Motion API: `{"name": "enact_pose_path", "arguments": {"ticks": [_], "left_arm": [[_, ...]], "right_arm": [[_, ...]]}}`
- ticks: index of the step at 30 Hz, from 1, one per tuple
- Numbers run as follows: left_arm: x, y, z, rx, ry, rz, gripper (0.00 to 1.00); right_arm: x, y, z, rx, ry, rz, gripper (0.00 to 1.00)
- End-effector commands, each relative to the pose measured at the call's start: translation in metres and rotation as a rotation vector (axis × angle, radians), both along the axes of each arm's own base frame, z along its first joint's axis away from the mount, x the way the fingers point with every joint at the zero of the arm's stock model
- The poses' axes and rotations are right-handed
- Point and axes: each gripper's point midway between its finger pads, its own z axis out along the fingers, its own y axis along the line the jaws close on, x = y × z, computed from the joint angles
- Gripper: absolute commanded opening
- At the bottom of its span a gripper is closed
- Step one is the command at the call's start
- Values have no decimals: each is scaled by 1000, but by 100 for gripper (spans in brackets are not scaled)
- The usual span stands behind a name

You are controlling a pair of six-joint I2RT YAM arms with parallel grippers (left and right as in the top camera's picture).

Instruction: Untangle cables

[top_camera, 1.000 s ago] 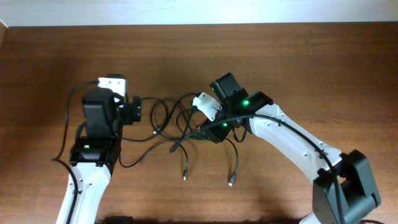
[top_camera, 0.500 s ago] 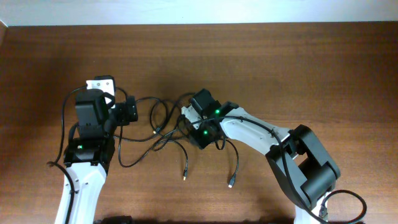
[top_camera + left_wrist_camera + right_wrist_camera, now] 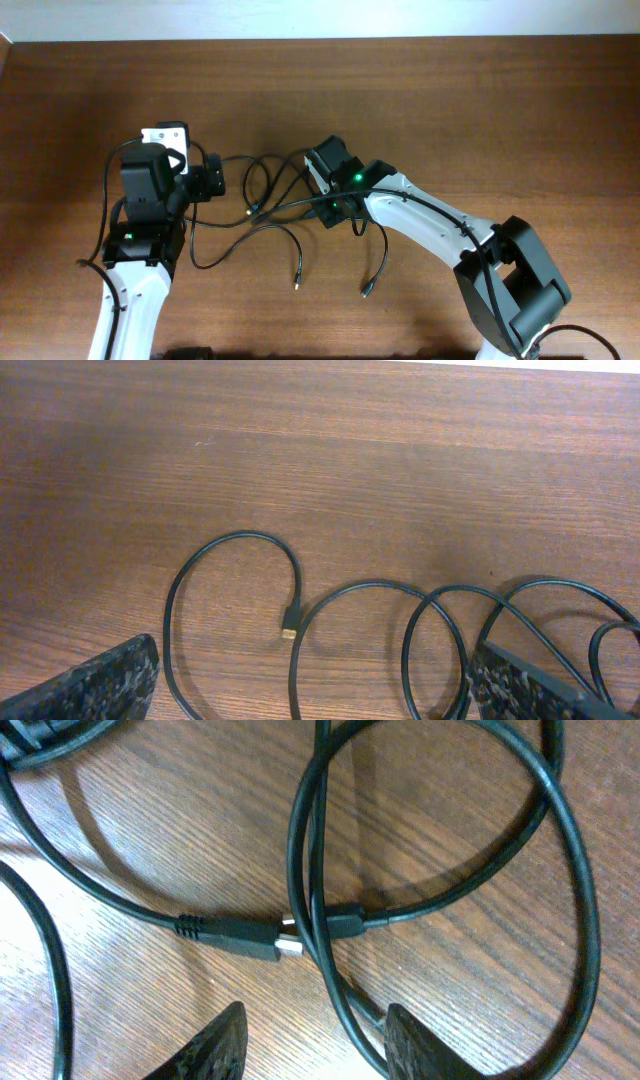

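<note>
Several thin black cables lie tangled on the wooden table between my two arms. Two loose plug ends point toward the front. My left gripper is at the tangle's left edge. In the left wrist view it is open wide, high over cable loops and a gold-tipped plug. My right gripper is over the tangle's right part. In the right wrist view it is open; one cable runs between the fingers, close to the right one. A silver-tipped plug lies just ahead.
The wooden table stretches bare to the right and back. Thicker black wires run along the left arm. A pale wall edge borders the far side.
My right arm swung left over the tangle, then settled slightly back right. My left arm shifted a little left. The front right plug end slid slightly left.
</note>
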Motion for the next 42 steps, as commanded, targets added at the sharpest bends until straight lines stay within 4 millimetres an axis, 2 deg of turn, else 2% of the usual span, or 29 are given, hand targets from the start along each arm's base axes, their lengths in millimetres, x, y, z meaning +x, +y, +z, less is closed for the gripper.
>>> {"name": "enact_pose_path", "arguments": {"ticks": [1, 3, 4, 9, 16, 19, 25, 26, 27, 31, 34, 37, 38, 40, 41, 42], "left_arm": [[1, -2, 3, -19, -9, -3, 99], [1, -2, 3, -19, -9, -3, 99], [1, -2, 3, -19, -9, -3, 99], [1, -2, 3, -20, -9, -3, 99], [1, -7, 2, -35, -8, -24, 99], [1, -7, 2, -35, -8, -24, 99], [1, -7, 2, -36, -7, -24, 99], [1, -7, 2, -36, -7, -24, 99], [1, -7, 2, -36, -7, -24, 99], [1, -7, 3, -35, -10, -24, 99], [1, -7, 3, -35, -10, -24, 99], [1, -7, 3, -35, -10, -24, 99], [1, -7, 3, -35, -10, -24, 99], [1, -11, 3, -51, -11, -45, 99], [1, -15, 2, -66, -8, -64, 99], [-2, -31, -1, -123, 9, -138, 97]], "right_arm": [[1, -5, 7, -22, -14, 23, 44], [3, -11, 5, -54, -28, 11, 43], [3, -13, 2, -65, -27, 8, 40], [-12, -25, -20, -107, 27, 11, 36], [-16, -21, -20, -89, 45, 20, 34], [-24, -26, -33, -90, 64, 23, 34], [-18, -20, -34, -63, 30, 22, 34], [-16, -19, -33, -56, 21, 22, 26], [-15, -18, -33, -52, 16, 22, 22], [-13, -18, -33, -54, 13, 19, 23], [-17, -21, -48, -77, 43, 20, 23], [-20, -19, -48, -65, 57, 26, 4], [-23, -16, -48, -47, 76, 34, 4], [-33, -12, -33, -8, 110, 46, 4], [-33, -11, -10, 5, 92, 48, 4], [-30, -9, 44, 56, 26, 52, 4]]}}
